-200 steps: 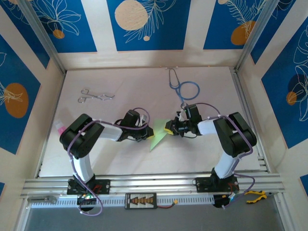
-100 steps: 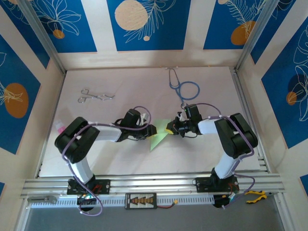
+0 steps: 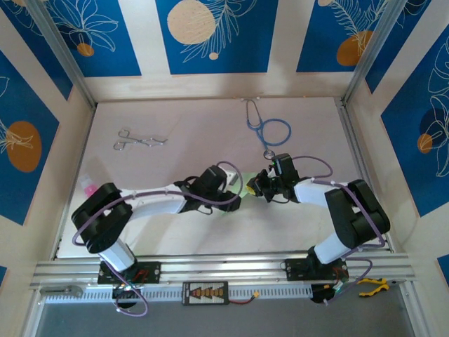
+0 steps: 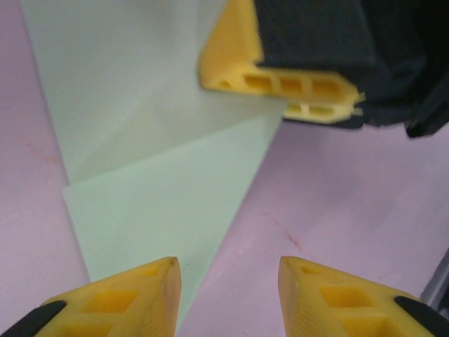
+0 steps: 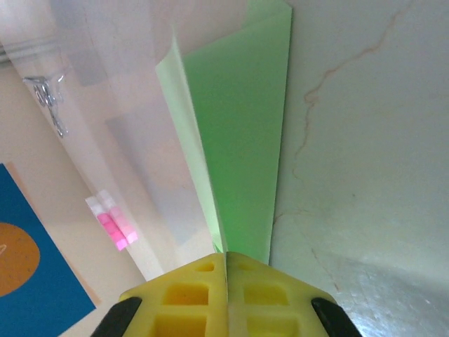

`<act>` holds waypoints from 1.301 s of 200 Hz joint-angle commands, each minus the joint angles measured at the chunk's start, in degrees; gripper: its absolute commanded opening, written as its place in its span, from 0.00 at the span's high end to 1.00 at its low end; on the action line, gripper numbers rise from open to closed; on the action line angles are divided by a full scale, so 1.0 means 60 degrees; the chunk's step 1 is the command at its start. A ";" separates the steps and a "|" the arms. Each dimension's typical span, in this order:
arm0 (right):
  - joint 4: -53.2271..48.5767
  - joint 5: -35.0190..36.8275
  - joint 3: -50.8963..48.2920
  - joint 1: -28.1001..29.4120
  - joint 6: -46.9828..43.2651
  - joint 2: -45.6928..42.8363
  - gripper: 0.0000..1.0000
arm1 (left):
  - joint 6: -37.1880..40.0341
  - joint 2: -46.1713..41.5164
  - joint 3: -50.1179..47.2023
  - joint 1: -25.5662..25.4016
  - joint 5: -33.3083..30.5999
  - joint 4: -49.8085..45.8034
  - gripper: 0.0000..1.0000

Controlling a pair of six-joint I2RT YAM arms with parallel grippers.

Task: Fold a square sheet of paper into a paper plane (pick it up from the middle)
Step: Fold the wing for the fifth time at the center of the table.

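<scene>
Two right fingers [image 5: 186,295] press flat together on the paper plane [image 5: 242,140], its green wing running toward 12 o'clock in the right wrist view. The left fingers [image 4: 119,302] stand apart, straddling its pale edge on the counter [image 4: 351,210]. The top view adds a stethoscope [image 3: 261,128] at 12 o'clock.
</scene>
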 commanded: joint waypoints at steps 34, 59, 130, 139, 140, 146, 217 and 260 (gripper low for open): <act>-0.0184 0.0046 0.0026 0.0052 0.0254 -0.0144 1.00 | 0.2182 0.0397 0.0728 -0.1037 -0.2623 -0.1597 0.54; -0.0121 0.0059 -0.0038 0.0060 0.0298 -0.0184 1.00 | 0.2714 0.0667 0.0973 -0.1291 -0.3126 -0.1860 0.53; 0.0050 -0.0101 -0.0100 0.0058 0.0371 -0.0129 1.00 | 0.3483 0.1420 0.1760 -0.1751 -0.4252 -0.2452 0.61; 0.0054 -0.0101 -0.0104 0.0054 0.0369 -0.0121 1.00 | 0.3458 0.1453 0.1802 -0.1753 -0.4346 -0.2470 0.62; 0.0053 -0.0101 -0.0110 0.0052 0.0362 -0.0125 1.00 | 0.3456 0.1454 0.1800 -0.1760 -0.4354 -0.2461 0.62; 0.0060 -0.0101 -0.0126 0.0063 0.0371 -0.0143 1.00 | 0.3457 0.1475 0.1833 -0.1763 -0.4391 -0.2458 0.63; 0.0153 -0.0130 -0.0180 0.0037 0.0409 -0.0130 1.00 | 0.3389 0.1631 0.1889 -0.1766 -0.4687 -0.2615 0.72; 0.0182 -0.0130 -0.0227 0.0032 0.0413 -0.0119 1.00 | 0.3321 0.1629 0.1928 -0.1766 -0.4824 -0.2651 0.81</act>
